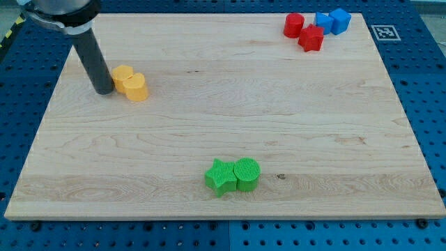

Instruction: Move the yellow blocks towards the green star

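Two yellow blocks sit touching at the view's upper left: a hexagon-like one and a heart-shaped one just right and below it. My tip stands right at the left side of the yellow blocks, touching or nearly touching them. The green star lies at the view's bottom centre, with a green cylinder touching its right side. The yellow blocks are far up and left of the star.
A red cylinder and a red star-like block sit at the view's top right, with two blue blocks beside them. The wooden board ends in blue perforated table on all sides.
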Robot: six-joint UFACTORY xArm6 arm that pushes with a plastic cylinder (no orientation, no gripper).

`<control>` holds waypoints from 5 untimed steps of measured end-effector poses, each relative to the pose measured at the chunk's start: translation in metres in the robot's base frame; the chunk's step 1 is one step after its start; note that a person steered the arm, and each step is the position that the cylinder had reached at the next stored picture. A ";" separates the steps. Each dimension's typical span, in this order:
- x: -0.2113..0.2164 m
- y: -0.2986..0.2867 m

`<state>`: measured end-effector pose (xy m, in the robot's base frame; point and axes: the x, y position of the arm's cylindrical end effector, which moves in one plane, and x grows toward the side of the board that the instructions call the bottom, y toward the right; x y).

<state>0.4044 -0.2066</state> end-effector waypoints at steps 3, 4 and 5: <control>-0.049 -0.035; -0.049 0.002; -0.045 0.005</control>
<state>0.3594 -0.2018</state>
